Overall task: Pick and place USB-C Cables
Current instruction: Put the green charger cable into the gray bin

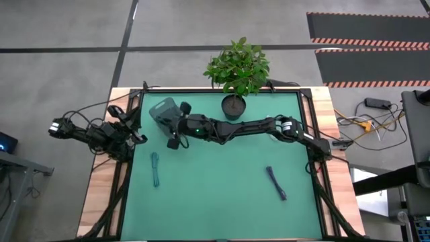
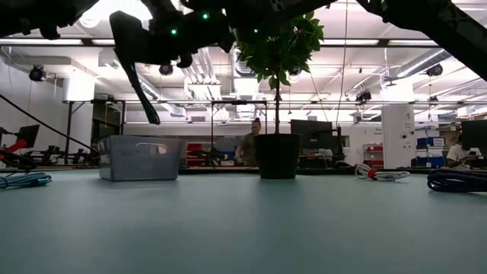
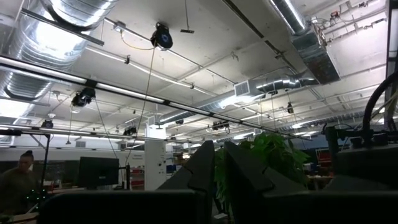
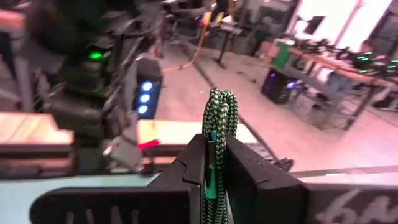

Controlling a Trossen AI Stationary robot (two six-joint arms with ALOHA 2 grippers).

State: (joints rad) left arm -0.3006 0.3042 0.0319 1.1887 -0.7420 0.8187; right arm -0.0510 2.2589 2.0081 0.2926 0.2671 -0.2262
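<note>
Above basket: right end effector (image 1: 173, 142) clenched on green cable (image 4: 217, 134), just beside plastic basket (image 1: 163, 111)
Left edge: left end effector (image 3: 214, 171) clenched, empty; off table (image 1: 222, 202)

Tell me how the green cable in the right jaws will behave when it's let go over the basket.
The green cable stands up between the right gripper jaws as a braided folded bundle, so it is probably light and fairly floppy, yet holds its loop. Its woven sheath looks grippy, so it may cling briefly. Released over the plastic basket, it should likely drop without rolling.
</note>
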